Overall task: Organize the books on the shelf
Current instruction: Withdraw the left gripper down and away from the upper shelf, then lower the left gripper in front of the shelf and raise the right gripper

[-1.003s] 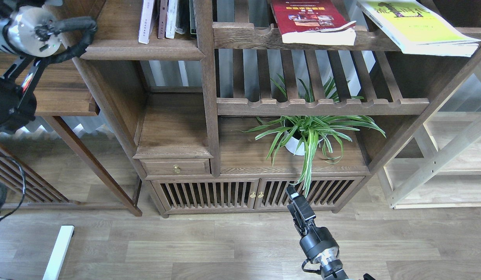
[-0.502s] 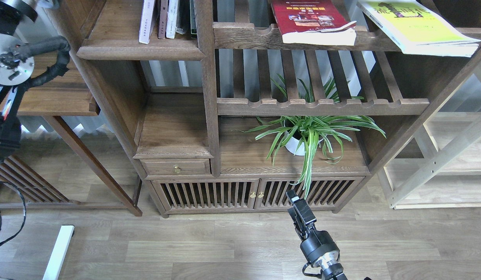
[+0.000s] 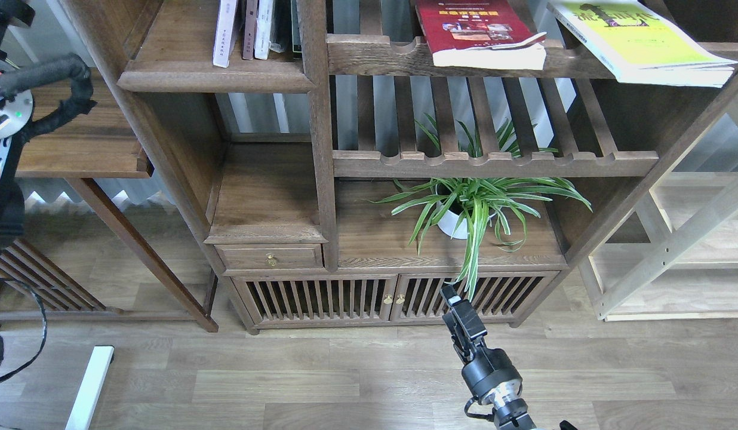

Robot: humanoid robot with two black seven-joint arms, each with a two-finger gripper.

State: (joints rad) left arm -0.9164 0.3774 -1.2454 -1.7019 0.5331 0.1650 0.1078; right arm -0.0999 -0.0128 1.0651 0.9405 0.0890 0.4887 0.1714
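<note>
Far left edge: left arm's black links and a silver joint disc (image 3: 2, 107) show, but its claw lies outside the frame, so its state is unknown.

Upper left: solid dark-brown wooden shelf board with rounded moulded front lip (image 3: 214, 80). On it, a pale lavender-white thin paperback (image 3: 225, 33) stands upright, its top cropped by the frame edge. Just beside it on the right stand narrower dark and white upright volumes (image 3: 258, 30). The left half of the board is bare.

Upper centre: dark red paperback with yellow band and photos (image 3: 473, 30) lies flat on the slatted rack with scalloped front rail (image 3: 375, 54), overhanging the rail.

Upper right: bright yellow-green paperback with black characters (image 3: 637, 39) lies tilted on the same rack, its corner jutting well past the rail.

Centre: green striped spider plant in a white pot (image 3: 464, 209) sits in the lower compartment.

Lower centre-right: right arm's black claw (image 3: 455, 304) hangs low in front of the cabinet doors, pointing up, holding nothing. It is seen end-on, so I cannot tell whether the fingers are parted.

Judgement: one book of three looks placed; red and yellow-green remain to be moved. Roughly a third done.
</note>
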